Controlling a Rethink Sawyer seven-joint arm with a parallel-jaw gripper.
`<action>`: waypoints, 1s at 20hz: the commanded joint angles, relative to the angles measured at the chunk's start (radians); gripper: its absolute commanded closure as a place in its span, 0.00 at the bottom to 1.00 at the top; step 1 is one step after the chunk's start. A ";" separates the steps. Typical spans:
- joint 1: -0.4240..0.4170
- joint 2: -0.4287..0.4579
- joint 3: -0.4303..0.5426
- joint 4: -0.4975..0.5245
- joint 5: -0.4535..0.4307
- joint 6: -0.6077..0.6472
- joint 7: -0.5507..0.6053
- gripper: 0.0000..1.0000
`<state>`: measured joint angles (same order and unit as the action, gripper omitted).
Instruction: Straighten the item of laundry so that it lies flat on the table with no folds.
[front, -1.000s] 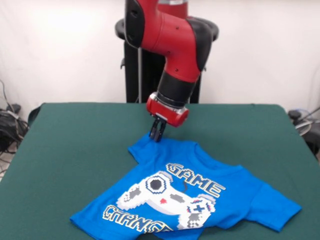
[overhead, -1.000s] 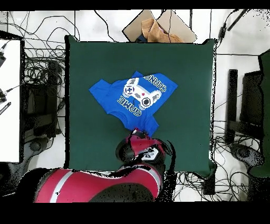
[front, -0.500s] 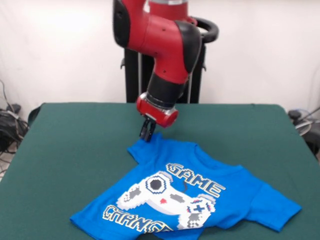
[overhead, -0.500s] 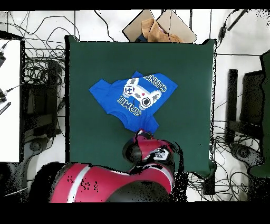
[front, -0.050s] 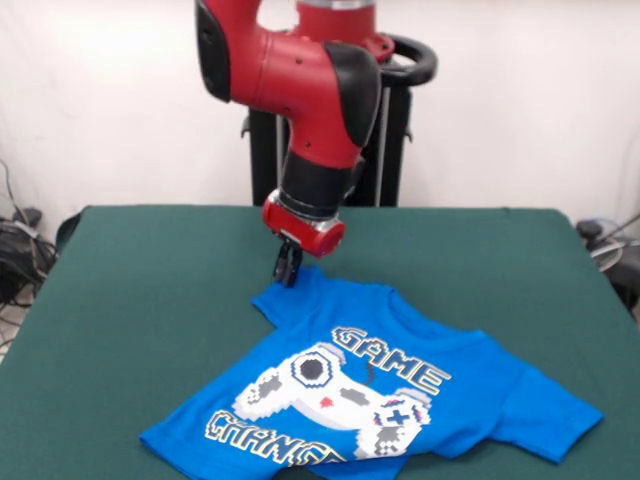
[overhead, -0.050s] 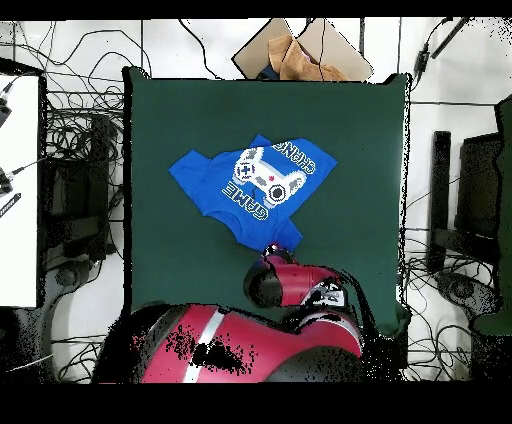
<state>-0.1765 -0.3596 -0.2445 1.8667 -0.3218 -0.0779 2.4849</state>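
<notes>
While my arm comes down from above in the front view, my end effector sits at the far corner of the shirt, right on its sleeve tip. The two dark fingers look close together at the cloth, but I cannot tell if they really pinch it or only touch it.

The shirt lies on the green table, print side up. In the front view it is in the near half of the table, a little to the right of the middle, and its lower hem reaches the bottom edge of the picture. The white controller print and the letters "GAME" and "CHANG" are visible, so the front is mostly spread. The shirt is turned at an angle to the table edges. The right sleeve lies flat and points to the right. Near the bottom hem the cloth looks a bit folded under.

In the overhead view the shirt is near the middle of the table, slightly to the left, and my end effector is visible, just beside the lowest shirt corner.
</notes>
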 joint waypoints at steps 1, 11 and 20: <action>-0.055 0.014 0.194 -0.023 -0.026 0.048 0.017 1.00; 0.041 0.031 0.082 -0.076 -0.013 0.065 0.025 1.00; 0.210 0.121 -0.154 -0.153 0.010 -0.027 0.045 1.00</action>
<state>-0.0443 -0.3273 -0.3159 1.8417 -0.3468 -0.0778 2.4849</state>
